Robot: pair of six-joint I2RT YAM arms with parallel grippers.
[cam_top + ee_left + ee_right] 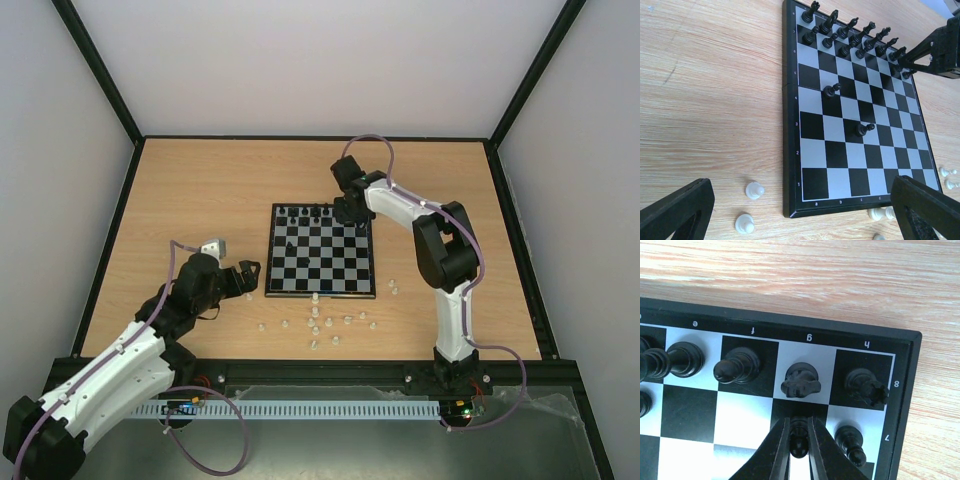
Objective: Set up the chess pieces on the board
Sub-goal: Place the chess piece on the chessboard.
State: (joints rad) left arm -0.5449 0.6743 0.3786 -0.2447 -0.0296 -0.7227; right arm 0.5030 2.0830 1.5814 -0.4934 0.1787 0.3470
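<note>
- The board (340, 272) lies flat in the middle of the wooden bench (200, 190), with the black pieces (855, 37) lined up in two rows along its far edge.
- Two black pawns, one (831, 90) and another (865, 129), stand alone nearer the board's middle.
- The white pieces (320, 322) are scattered on the bench just off the near edge of the board; some stand, others lie on their sides.
- The right hand (799, 426) is over the far right corner of the board. Its two fingers are pinched tight on a black pawn (799, 440) on the square marked g7, between a knight (800, 380) behind it and a second pawn (850, 442) beside it.
- The left hand (800, 200) hovers low beside the board's left edge, fingers spread wide and holding nothing.
- Handling, as a judgement: each piece looks light, hard and smooth, with a narrow base, so it will probably tip or slip at a small nudge.
- The best hold is likely across the slim neck just under the head, fingers coming straight down, since the neighbours stand close on either side.
</note>
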